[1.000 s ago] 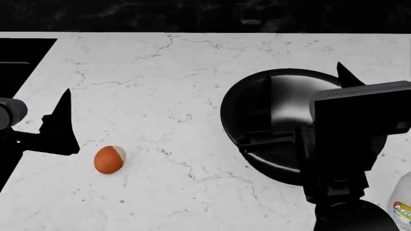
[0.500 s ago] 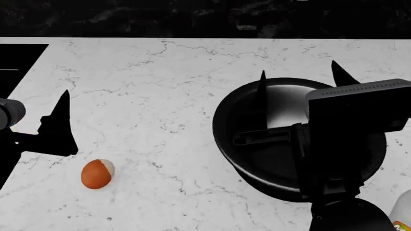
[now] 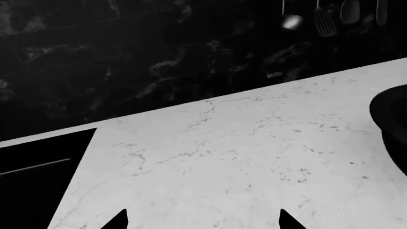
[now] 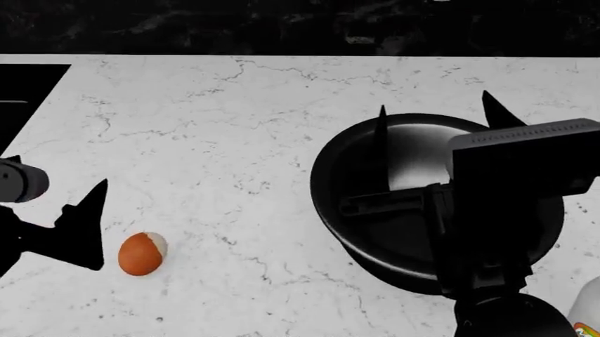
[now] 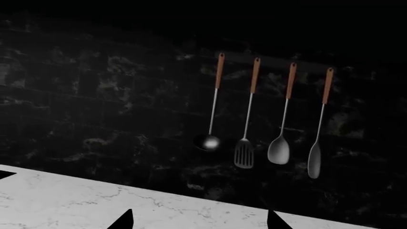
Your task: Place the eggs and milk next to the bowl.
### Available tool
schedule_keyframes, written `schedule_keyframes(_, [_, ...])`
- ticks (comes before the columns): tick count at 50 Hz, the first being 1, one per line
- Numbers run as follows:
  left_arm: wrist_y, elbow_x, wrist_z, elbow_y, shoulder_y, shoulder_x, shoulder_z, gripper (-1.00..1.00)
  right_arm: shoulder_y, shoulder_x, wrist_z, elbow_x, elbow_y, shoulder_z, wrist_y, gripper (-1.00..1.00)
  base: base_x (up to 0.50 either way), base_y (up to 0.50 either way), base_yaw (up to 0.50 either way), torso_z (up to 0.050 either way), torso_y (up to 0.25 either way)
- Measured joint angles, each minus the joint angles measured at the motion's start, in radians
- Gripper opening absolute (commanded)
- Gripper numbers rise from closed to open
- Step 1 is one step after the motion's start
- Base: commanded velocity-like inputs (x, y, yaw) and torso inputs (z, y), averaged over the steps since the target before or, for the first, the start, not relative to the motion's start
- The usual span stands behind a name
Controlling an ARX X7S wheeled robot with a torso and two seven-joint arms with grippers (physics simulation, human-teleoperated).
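Note:
One orange-brown egg (image 4: 142,253) with a whitish patch lies on the white marble counter at the front left. The second egg is out of view. My left gripper (image 4: 56,172) is open and empty, with one black finger (image 4: 92,203) just left of the egg and apart from it. In the left wrist view the left gripper (image 3: 202,219) has bare counter between its tips. The black bowl (image 4: 417,151) sits at the right, and its rim also shows in the left wrist view (image 3: 393,125). My right gripper (image 4: 434,102) is open and empty above the bowl. The white milk (image 4: 591,309) shows partly at the bottom right corner.
A black inset panel (image 4: 28,84) lies in the counter at the far left and also shows in the left wrist view (image 3: 35,176). A dark marble wall runs behind the counter. Several utensils (image 5: 267,119) hang on it. The right gripper (image 5: 199,219) faces that wall.
The head view first shifted, so counter and egg sit lower and further left. Since then my left gripper has come nearer and lower, closer to the egg. The right arm has barely moved.

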Motion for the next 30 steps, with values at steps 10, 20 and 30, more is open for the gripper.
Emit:
schedule_keyframes(10, [-0.134, -0.06, 0.042, -0.007, -0.044, -0.051, 0.023, 1.0, 0.007, 0.002, 0.004, 0.006, -0.008, -0.001, 0.011, 1.0, 0.0, 0.0, 0.0, 0.0, 0.0])
schedule_keyframes(20, [-0.193, -0.081, 0.085, -0.054, -0.088, -0.084, 0.078, 1.0, 0.006, 0.004, 0.008, 0.012, -0.014, 0.002, 0.013, 1.0, 0.0, 0.0, 0.0, 0.0, 0.0])
schedule_keyframes(30, [-0.2, -0.088, 0.125, -0.106, -0.114, -0.1, 0.131, 1.0, 0.002, 0.008, 0.01, 0.017, -0.016, 0.005, 0.011, 1.0, 0.0, 0.0, 0.0, 0.0, 0.0])
